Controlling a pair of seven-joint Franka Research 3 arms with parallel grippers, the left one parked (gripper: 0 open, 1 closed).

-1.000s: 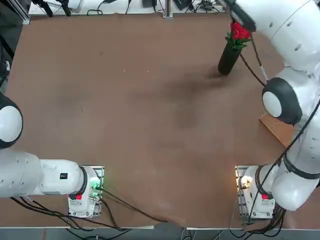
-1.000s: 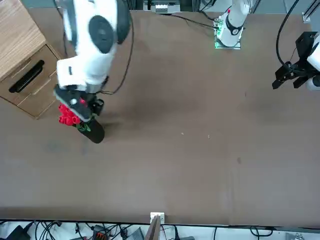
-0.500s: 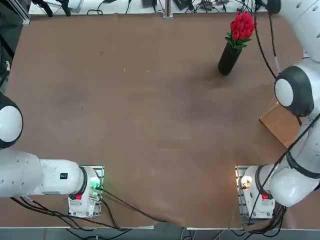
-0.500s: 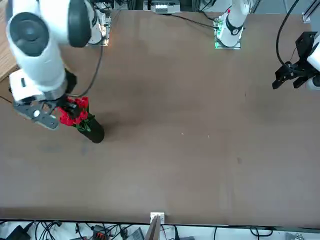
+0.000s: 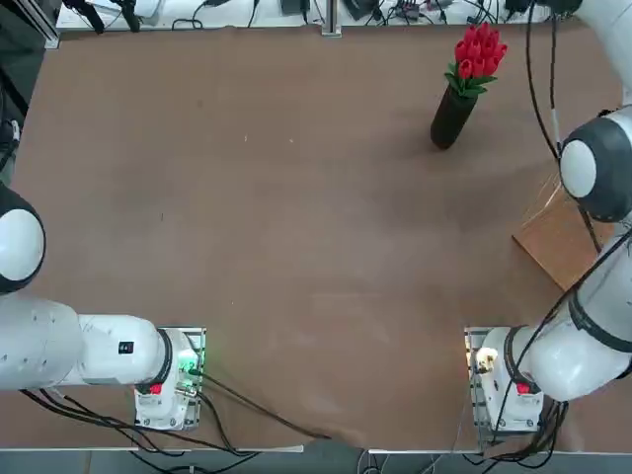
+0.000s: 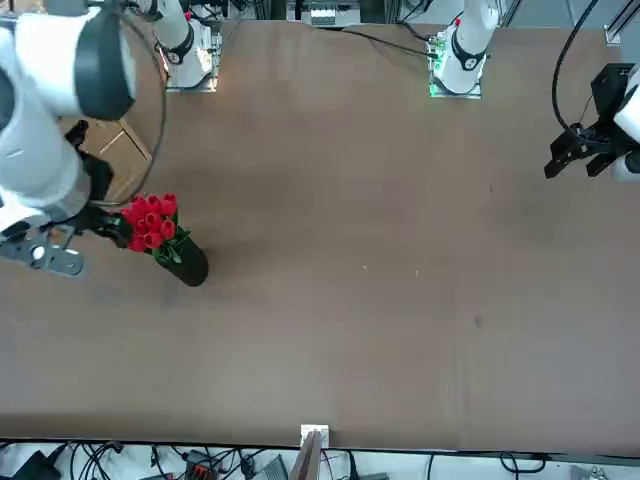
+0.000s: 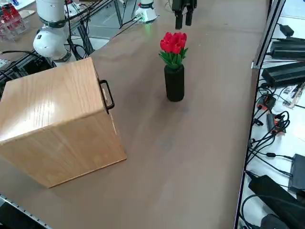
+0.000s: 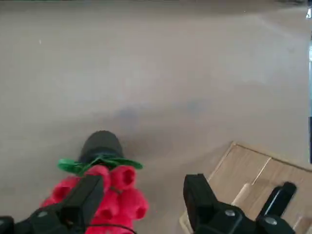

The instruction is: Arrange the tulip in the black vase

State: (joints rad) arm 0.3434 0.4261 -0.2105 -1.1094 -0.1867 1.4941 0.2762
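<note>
Tulip seated in the vase, hand drawn clear

Nearest the wrist camera, the right hand [image 8: 141, 204] is seen spread and empty, raised beside the tulip [image 8: 105, 192], toward the wooden box [image 7: 57, 124]. The tulip is held upright in the black vase [image 7: 174, 83], its long axis vertical, on the surface [image 5: 296, 217]. Compared with a second ago, the hand has been pulled off the blooms, which are left standing.
</note>
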